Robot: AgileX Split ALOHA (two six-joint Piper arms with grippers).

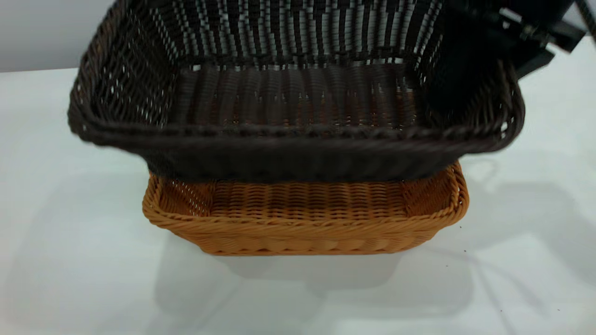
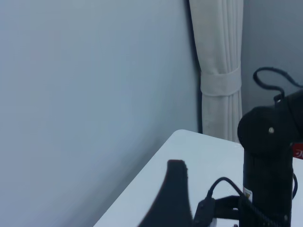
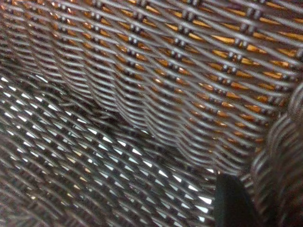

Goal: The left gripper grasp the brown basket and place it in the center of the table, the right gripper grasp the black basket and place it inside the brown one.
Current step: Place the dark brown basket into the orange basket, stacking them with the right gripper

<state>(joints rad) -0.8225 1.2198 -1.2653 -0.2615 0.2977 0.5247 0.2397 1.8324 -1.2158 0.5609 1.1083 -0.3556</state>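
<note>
The brown basket (image 1: 302, 218) sits flat on the white table (image 1: 70, 232), near the middle. The black basket (image 1: 288, 139) hangs tilted above it, open side facing the exterior camera. Its lower edge overlaps the brown basket's far half. My right gripper (image 1: 470, 79) is shut on the black basket's right wall and holds it up. In the right wrist view one black finger (image 3: 232, 203) lies inside against that wall (image 3: 279, 179), and the brown basket shows orange through the weave (image 3: 227, 47). My left gripper (image 2: 176, 198) is raised, away from both baskets.
The left wrist view shows a grey wall, a white curtain (image 2: 220, 71), a table corner (image 2: 199, 151) and a black arm column (image 2: 267, 165). Bare white table lies in front of and beside the brown basket.
</note>
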